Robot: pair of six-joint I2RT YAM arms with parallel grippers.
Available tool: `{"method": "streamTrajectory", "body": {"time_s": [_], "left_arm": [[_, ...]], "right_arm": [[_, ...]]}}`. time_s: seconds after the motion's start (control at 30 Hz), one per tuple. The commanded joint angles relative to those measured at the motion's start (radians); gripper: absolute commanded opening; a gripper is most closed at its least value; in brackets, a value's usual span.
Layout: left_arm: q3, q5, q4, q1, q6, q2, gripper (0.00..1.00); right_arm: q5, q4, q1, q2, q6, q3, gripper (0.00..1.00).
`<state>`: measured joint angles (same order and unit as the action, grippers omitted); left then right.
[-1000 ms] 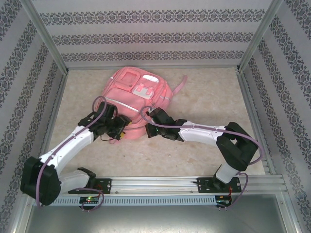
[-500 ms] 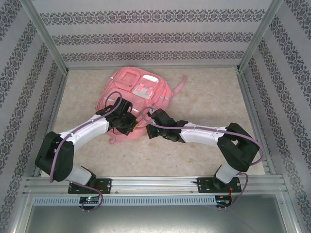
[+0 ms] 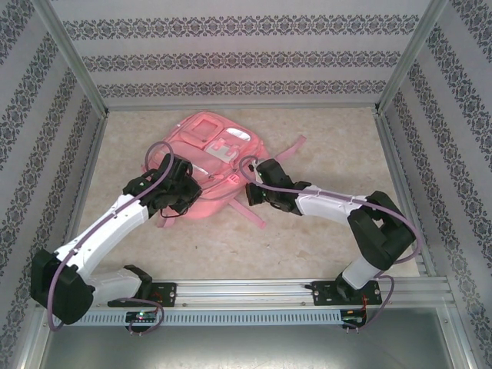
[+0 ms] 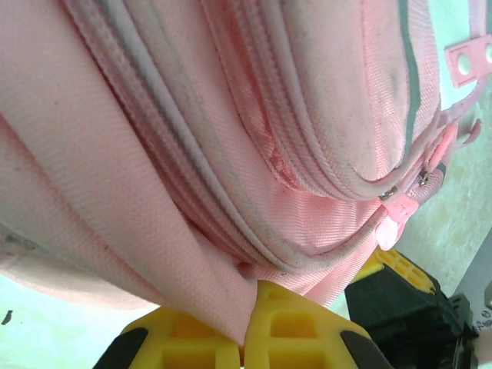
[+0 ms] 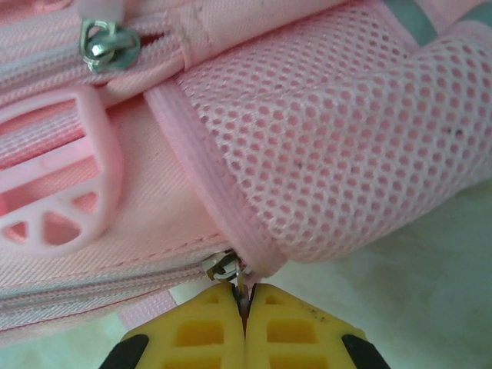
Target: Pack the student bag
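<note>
A pale beige marbled tabletop [image 3: 338,146] spreads under the left gripper [image 3: 192,194] and right gripper [image 3: 252,195]. Beyond and to either side of them stand aluminium-framed walls [image 3: 246,46] papered in grey ornamental stripes. Along the near edge runs a slotted metal rail [image 3: 254,290].

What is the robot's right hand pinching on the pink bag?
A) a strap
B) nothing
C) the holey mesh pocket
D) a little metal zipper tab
D: the right gripper is shut on the zipper tab at the student bag seam, just below the mesh pocket.
</note>
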<state>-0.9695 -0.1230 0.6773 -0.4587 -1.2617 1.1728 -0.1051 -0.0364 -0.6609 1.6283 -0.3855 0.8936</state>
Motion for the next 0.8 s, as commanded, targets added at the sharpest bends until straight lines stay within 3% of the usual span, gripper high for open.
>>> {"method": "streamTrajectory", "body": {"time_s": [0.0, 0.23, 0.47, 0.63, 0.77], "left_arm": [[-0.049, 0.092, 0.204, 0.054, 0.101, -0.097, 0.00], [-0.034, -0.081, 0.049, 0.045, 0.120, -0.042, 0.00], [-0.049, -0.125, -0.294, -0.141, -0.040, 0.157, 0.00], [-0.187, -0.068, -0.399, -0.270, -0.117, 0.358, 0.00], [-0.353, -0.065, -0.404, -0.316, -0.130, 0.512, 0.00]], "right_arm": [[0.173, 0.039, 0.142, 0.056, 0.018, 0.028, 0.00], [0.108, 0.056, 0.225, 0.092, 0.009, 0.089, 0.00], [0.081, 0.096, 0.251, 0.095, 0.007, 0.151, 0.00], [0.042, 0.132, 0.304, 0.031, -0.027, 0.160, 0.26], [0.033, 0.150, 0.351, -0.083, -0.046, 0.111, 0.33]]}}
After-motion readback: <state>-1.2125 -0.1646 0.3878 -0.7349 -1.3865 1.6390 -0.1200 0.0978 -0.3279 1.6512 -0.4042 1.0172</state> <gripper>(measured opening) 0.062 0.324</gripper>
